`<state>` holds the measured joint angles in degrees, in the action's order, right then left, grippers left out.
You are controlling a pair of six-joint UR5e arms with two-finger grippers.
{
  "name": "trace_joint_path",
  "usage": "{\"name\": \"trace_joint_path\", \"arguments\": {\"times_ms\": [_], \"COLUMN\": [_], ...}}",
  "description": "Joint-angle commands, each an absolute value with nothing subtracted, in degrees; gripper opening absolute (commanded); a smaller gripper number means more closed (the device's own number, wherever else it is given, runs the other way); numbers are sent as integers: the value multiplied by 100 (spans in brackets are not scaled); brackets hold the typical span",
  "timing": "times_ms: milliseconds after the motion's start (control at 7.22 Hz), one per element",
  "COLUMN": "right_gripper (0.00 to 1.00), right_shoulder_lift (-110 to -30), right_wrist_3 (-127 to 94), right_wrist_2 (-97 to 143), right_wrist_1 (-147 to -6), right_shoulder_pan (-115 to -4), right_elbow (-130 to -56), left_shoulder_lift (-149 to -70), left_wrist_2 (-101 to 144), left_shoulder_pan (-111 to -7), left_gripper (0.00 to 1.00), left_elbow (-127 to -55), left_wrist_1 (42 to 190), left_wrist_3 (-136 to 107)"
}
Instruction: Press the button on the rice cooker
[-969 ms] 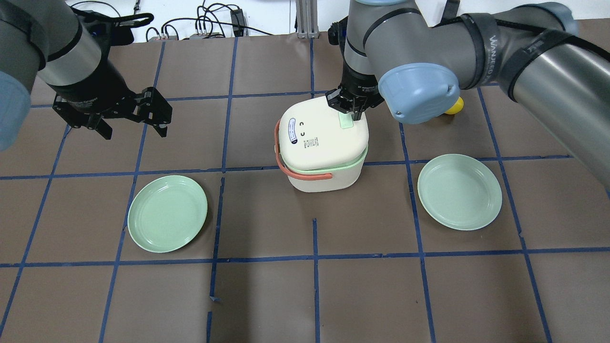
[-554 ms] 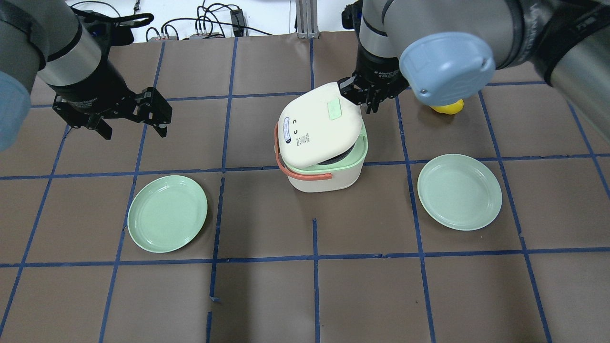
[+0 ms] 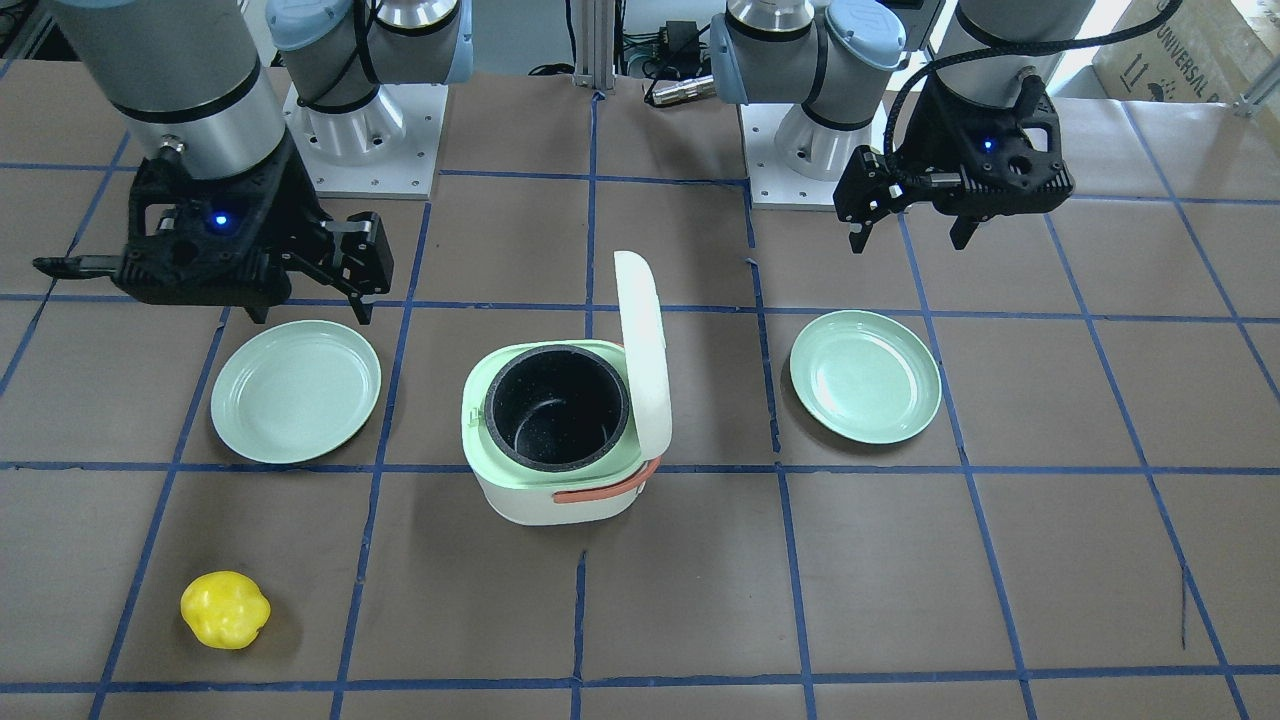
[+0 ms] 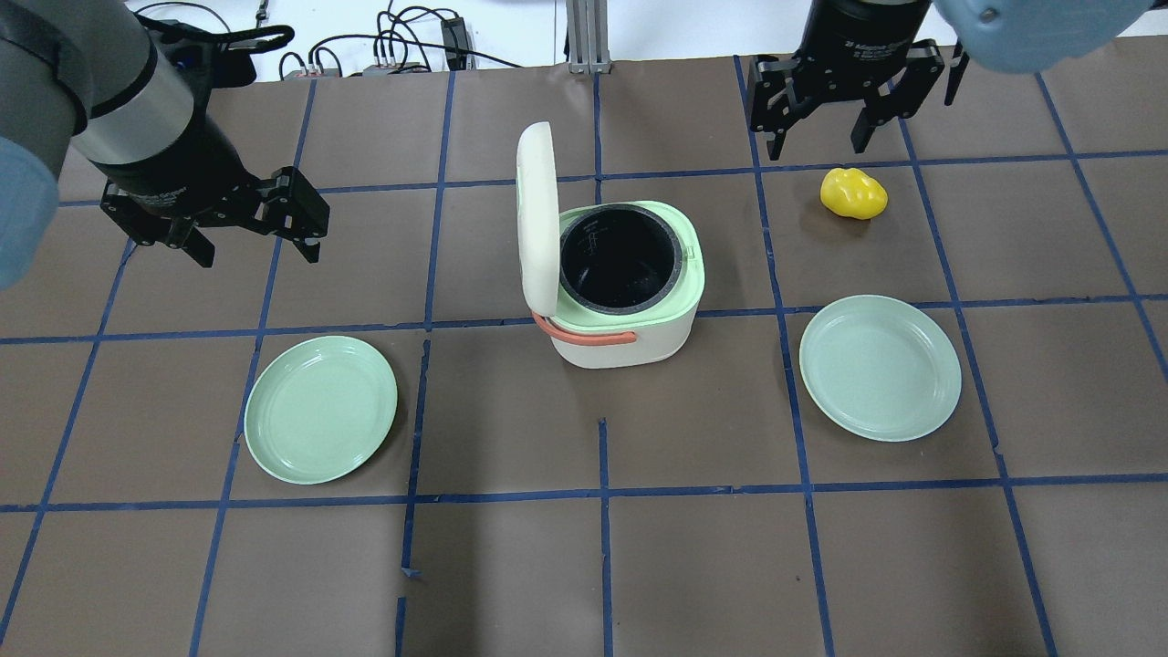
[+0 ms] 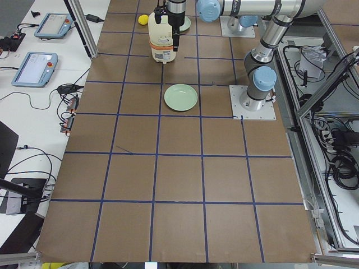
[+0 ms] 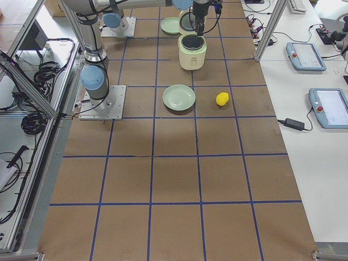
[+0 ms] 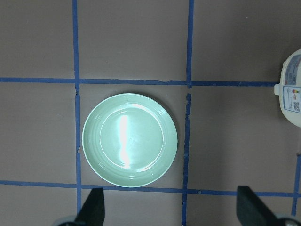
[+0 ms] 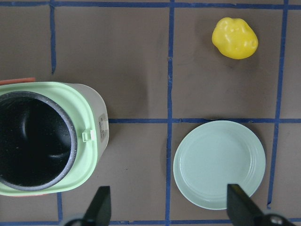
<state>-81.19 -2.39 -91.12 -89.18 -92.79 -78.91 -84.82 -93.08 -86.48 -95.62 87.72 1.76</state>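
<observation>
Two empty, wide: left gripper, right gripper | rice cooker open | label: left wrist, not overhead

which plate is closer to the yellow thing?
The right plate: the yellow lump lies on its side of the rice cooker. The left plate sits on the cooker's other side.

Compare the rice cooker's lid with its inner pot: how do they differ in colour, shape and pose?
Colour: the lid is creamy white, the inner pot black.
Shape: the lid is a flat rounded-square slab, the inner pot a deep round bowl.
Pose: the lid stands upright on edge at one side, while the inner pot sits mouth up in the body, nothing visible inside.
Both belong to the rice cooker, which is open.
</observation>
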Motion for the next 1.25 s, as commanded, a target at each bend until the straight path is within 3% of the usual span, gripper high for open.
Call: {"name": "trace_joint_path", "arguments": {"times_ms": [0, 277, 1108], "right_gripper": [98, 93, 99], "right_shoulder_lift": [-8121, -8112, -8227], "right_wrist_3": [-184, -185, -185], "right_wrist_2": [-9079, -8835, -8921], "right_wrist_1": [-8947, -8974, -8921], "right_shoulder_pan": [-9044, -9026, -8895], "right_elbow": [-7884, -7945, -7954], "left_shoulder_lift": [-8481, -8481, -8481], "left_wrist_2": [-9308, -9308, -9308], "left_shoulder_pan": [-8648, -8648, -8648], "left_gripper": [100, 100, 100], "left_elbow": [-9562, -9562, -9562], "left_wrist_1": [8771, 8772, 8771], "left_wrist_3": [176, 176, 176]}}
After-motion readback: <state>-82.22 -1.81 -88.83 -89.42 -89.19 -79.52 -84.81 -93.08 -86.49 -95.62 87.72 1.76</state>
